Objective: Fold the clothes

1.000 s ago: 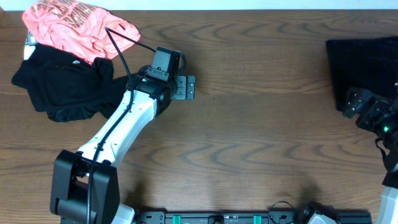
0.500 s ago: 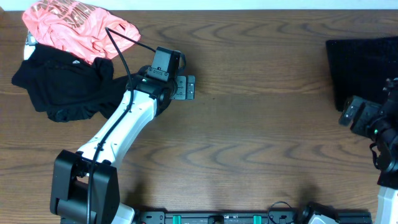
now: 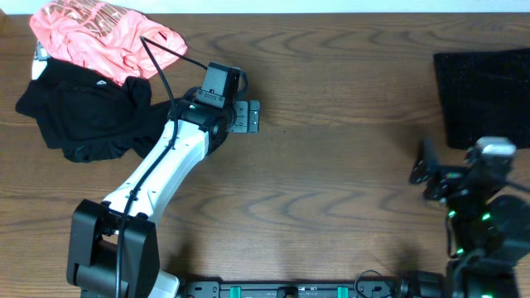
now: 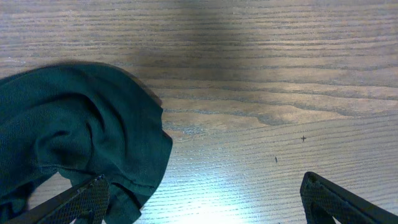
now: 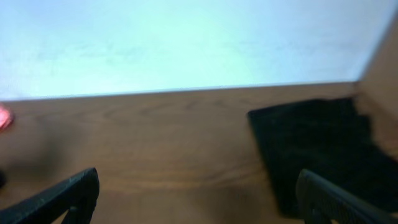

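The speckled black garment (image 3: 484, 95) lies flat at the worktop's (image 3: 331, 182) far right, cut off by the frame edge. The crumpled coral-pink shirt (image 3: 99, 37) and black top (image 3: 79, 116) lie far left, each stretched left to right. The left gripper (image 3: 251, 116) and right gripper (image 3: 421, 172) gape wide, holding nothing.

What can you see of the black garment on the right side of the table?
The black garment looks like coarse, speckled fabric. It lies flat on the table at the far right in a roughly rectangular shape with straight edges, seemingly folded; its right side runs out of view. Nothing rests on it; the right gripper is nearby, jaws open, not touching.
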